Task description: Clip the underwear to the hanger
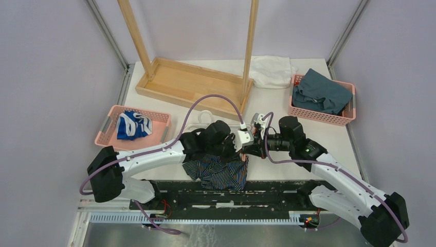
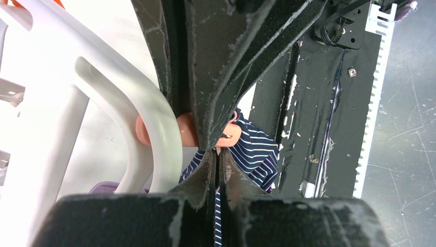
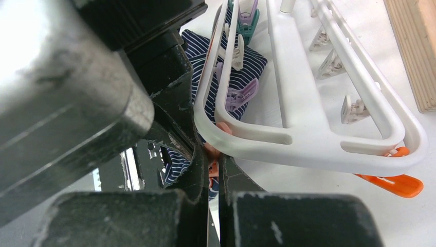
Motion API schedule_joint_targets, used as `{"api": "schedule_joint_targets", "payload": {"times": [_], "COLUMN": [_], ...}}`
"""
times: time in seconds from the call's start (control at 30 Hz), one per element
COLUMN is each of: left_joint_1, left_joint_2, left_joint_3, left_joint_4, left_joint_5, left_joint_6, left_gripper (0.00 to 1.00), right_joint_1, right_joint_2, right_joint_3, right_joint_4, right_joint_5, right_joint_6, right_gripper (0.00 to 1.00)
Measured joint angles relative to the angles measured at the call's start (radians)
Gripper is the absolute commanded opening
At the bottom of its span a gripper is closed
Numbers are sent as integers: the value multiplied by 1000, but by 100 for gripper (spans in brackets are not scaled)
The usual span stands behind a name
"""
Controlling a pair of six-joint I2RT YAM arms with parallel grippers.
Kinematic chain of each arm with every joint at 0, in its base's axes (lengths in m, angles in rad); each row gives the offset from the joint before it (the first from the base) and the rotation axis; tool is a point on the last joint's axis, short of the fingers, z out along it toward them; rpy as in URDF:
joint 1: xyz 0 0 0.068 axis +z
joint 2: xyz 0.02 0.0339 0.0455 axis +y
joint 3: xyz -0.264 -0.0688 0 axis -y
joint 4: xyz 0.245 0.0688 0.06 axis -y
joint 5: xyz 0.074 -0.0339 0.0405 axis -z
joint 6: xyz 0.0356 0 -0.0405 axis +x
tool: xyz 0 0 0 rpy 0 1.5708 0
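The left gripper (image 2: pixel 217 172) has its fingers pressed together at the near corner of the hanger (image 3: pixel 308 146). A thin strip of striped cloth shows in the slit between them, so it appears to be pinching an edge of the underwear (image 1: pixel 221 174). The right gripper (image 3: pixel 213 172) meets it tip to tip at that same corner. Its jaws are also together and seem clamped on a peach clip (image 2: pixel 189 129) that hangs touching the hanger's rounded white bar.

The underwear runs from the two grippers down onto the counter (image 1: pixel 288 134), on the robot's side of the hanger. In the right wrist view part of it lies under the frame, where a purple clip (image 3: pixel 240 95) and a teal clip (image 3: pixel 248 20) dangle over the stripes. An orange clip (image 3: pixel 398 184) sits at the hanger's far right corner, well apart from the grippers.

Beyond the hanger stands the wooden rack (image 1: pixel 190 85), its tray base just beside the hanger's hook. To the hanger's left a pink basket (image 1: pixel 108 128) holds a bright blue-and-white garment (image 1: pixel 132 125). Far to its right a second pink basket (image 1: pixel 319 117) holds a teal cloth (image 1: pixel 321 92), with a white cloth (image 1: pixel 272 71) lying beside that basket.
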Motion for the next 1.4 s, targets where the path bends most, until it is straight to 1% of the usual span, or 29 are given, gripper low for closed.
{"api": "schedule_joint_targets", "payload": {"times": [0.13,0.3,0.37,0.5,0.57,0.73,0.83,0.97,1.07,1.17,1.4], "left_joint_1": [0,-1,-1,-1,5,11,11,12,13,14,14], "left_joint_2": [0,0,0,-1,-3,0,0,0,-7,-27,-91], "left_joint_3": [1,3,3,3,3,7,7,6,-7,-31,-98], "left_joint_4": [0,0,0,0,-1,2,14,43,77,104,141], "left_joint_5": [-12,-31,-37,-60,-73,-96,-105,-119,-136,-140,-145], "left_joint_6": [0,0,0,2,8,8,8,8,8,8,8], "left_gripper": [3,3,3,3,4,13,20,42,51,55,59], "right_joint_1": [0,0,0,-1,-3,10,16,23,28,29,29], "right_joint_2": [7,8,8,9,8,3,-9,-26,-34,-57,-156], "right_joint_3": [5,6,6,8,8,8,8,8,8,8,8], "right_joint_4": [-4,-8,-8,-11,-19,-24,-26,-36,-59,-82,-119], "right_joint_5": [2,6,6,2,-6,-21,-9,59,140,230,413], "right_joint_6": [-8,-13,-15,-5,6,-8,-5,14,46,83,126], "right_gripper": [6,15,22,40,48,64,67,73,75,76,76]}}
